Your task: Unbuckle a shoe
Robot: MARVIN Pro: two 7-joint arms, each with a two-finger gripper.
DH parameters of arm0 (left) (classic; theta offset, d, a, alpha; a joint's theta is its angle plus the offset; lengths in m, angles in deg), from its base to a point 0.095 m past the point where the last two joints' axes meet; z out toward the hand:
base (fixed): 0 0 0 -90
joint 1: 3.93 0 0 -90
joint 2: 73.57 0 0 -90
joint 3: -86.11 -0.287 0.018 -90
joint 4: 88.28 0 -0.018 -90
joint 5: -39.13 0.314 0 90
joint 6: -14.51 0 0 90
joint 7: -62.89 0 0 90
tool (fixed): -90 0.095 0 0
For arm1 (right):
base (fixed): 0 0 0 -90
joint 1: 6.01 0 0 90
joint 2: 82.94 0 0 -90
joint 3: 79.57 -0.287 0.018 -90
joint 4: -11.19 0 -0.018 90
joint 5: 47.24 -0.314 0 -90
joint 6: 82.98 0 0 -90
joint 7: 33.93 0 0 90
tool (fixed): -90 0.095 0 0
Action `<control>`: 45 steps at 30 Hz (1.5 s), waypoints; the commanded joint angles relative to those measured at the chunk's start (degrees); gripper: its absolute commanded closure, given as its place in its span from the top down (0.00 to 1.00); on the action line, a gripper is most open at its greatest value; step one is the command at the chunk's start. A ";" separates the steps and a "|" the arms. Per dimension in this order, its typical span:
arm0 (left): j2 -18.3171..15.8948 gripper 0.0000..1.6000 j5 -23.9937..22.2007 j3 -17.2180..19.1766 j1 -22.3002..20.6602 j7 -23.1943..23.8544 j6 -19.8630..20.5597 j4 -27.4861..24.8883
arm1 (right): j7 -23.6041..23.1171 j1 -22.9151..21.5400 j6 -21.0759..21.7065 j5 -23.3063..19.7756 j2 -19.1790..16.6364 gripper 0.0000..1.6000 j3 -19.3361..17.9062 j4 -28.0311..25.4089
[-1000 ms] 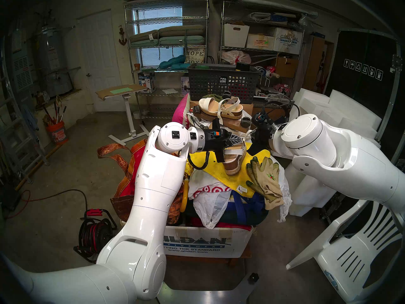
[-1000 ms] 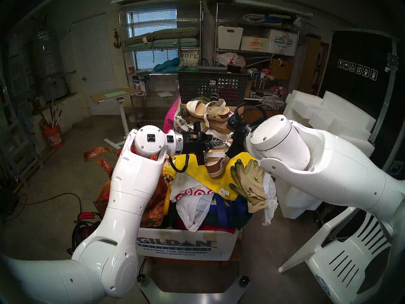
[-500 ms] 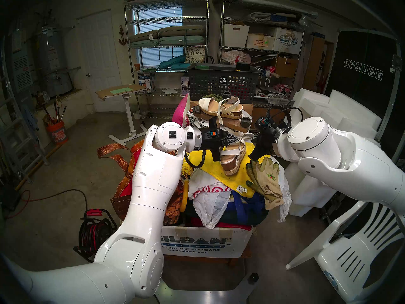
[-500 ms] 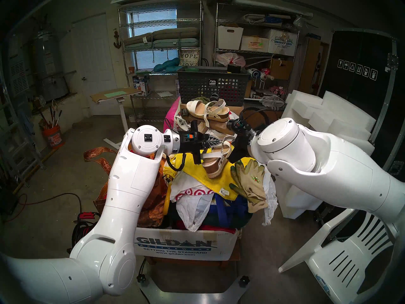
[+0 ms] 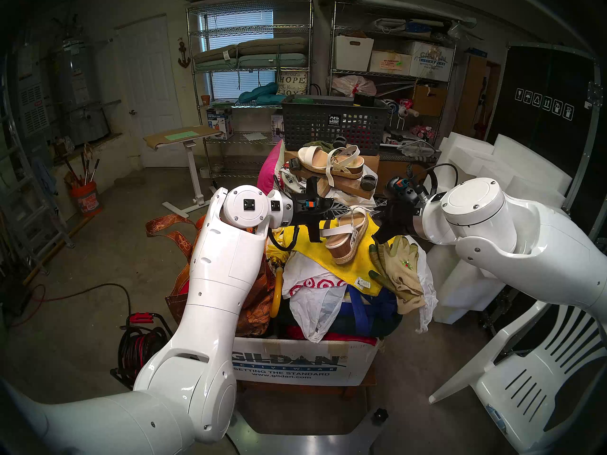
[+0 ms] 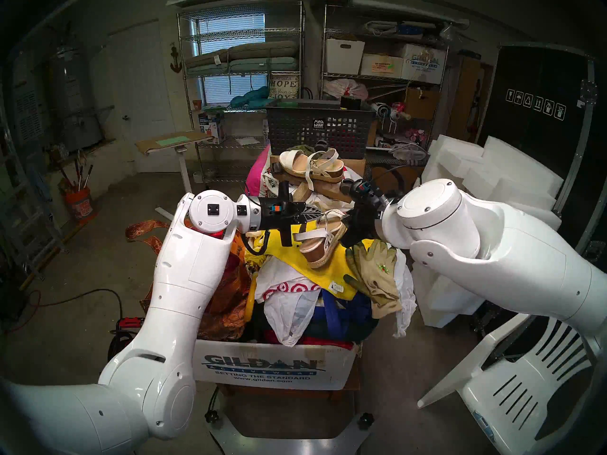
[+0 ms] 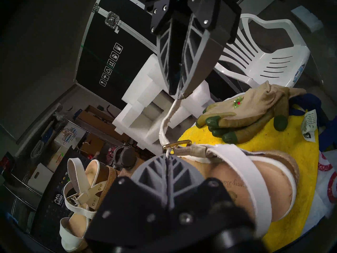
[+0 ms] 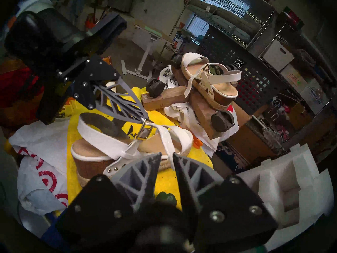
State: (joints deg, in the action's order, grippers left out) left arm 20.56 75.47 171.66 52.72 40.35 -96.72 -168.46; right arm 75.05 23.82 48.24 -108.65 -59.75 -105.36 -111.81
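Observation:
The shoe (image 5: pixel 345 239), a wedge sandal with white straps and a cork-look heel, lies tilted on a yellow cloth (image 5: pixel 312 257) atop a pile; it also shows in the right wrist view (image 8: pixel 113 143). My left gripper (image 5: pixel 341 210) is shut on the ankle strap right at the metal buckle (image 7: pixel 177 144), which also shows in the right wrist view (image 8: pixel 145 133). My right gripper (image 5: pixel 377 216) is opening at the free strap end (image 7: pixel 171 112), which runs from the buckle to its fingertips (image 7: pixel 189 86). The twin sandal (image 5: pixel 331 165) rests behind on a wooden block.
A pair of garden gloves (image 5: pixel 397 270) lies just right of the shoe. The pile fills a Gildan box (image 5: pixel 295 365). A wooden dolly with casters (image 5: pixel 348 186) and a dark mesh basket (image 5: pixel 331 122) stand behind. A white chair (image 5: pixel 525 372) and foam blocks (image 5: pixel 492 168) stand to the right.
My left arm has drawn slightly left and my right arm slightly right, and my right gripper is opening. The shoe has turned slightly.

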 commanded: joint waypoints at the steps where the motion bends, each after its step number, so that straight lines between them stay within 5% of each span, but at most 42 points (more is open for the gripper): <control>1: 0.10 0.00 -0.40 -0.22 -0.68 -0.05 -1.08 -0.86 | -0.20 -0.53 -3.54 -0.52 -1.49 0.49 -2.00 -1.53; 6: 0.33 0.00 -0.32 -0.41 0.03 -0.29 -1.29 -0.91 | -2.86 0.03 -6.84 -2.44 -1.32 0.50 -2.48 -2.62; 16: 0.91 0.00 -0.48 -0.72 0.69 0.18 0.03 -2.16 | -2.97 0.76 -4.25 -1.82 3.11 0.50 0.41 1.20; 23: 0.43 0.00 -0.59 -0.56 0.42 0.48 0.40 -2.16 | -1.18 -0.01 -0.94 -0.33 5.02 0.60 2.42 3.43; 32: 0.39 0.00 -0.72 -0.48 0.40 0.93 0.52 -2.18 | -0.50 -0.43 -2.03 1.32 6.82 0.50 2.53 5.62; 45: 0.84 0.00 -0.83 -0.39 0.60 1.41 0.52 -2.35 | -1.49 -1.41 -0.43 2.13 9.10 0.48 2.69 8.16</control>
State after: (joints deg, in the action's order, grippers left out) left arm 20.85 75.29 171.24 54.05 41.90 -95.88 -169.61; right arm 73.85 24.14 46.99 -107.07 -52.37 -102.16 -104.28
